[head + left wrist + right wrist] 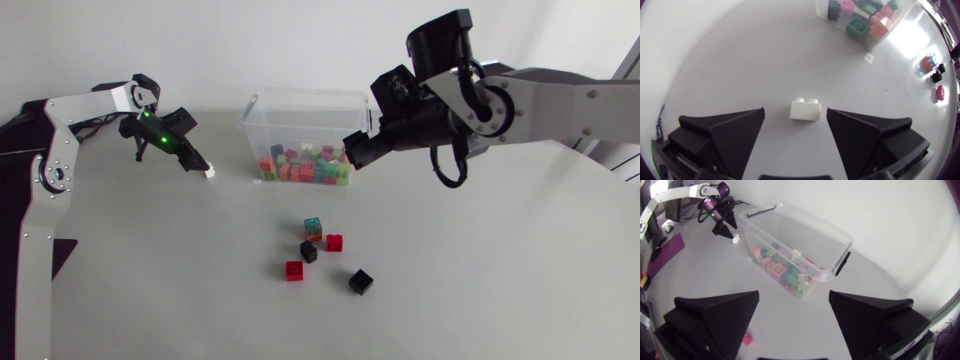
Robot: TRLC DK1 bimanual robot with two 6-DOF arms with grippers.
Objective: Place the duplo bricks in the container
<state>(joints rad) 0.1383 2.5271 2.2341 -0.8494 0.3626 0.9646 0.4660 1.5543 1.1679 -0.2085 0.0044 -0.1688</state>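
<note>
— What is the container (300,112) made of?
— Clear, glossy plastic, with light glinting on its walls. The bricks (300,168) in it are smooth, shiny plastic.
— And the white brick (805,109) between the left hand's (795,112) fingers (725,132)?
— The same smooth plastic, with a softer sheen. The fingers are matt black and faintly grainy.
— The surface (740,60) under the hand?
— Matt white and smooth, with a bright glare further ahead of the hand.
— The left arm (38,230)?
— Smooth pale links with a dull metallic look.

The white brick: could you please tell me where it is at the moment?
In the left wrist view, the white brick sits between the open fingers of the left gripper, touching neither; from above, that is left of the container.
</note>
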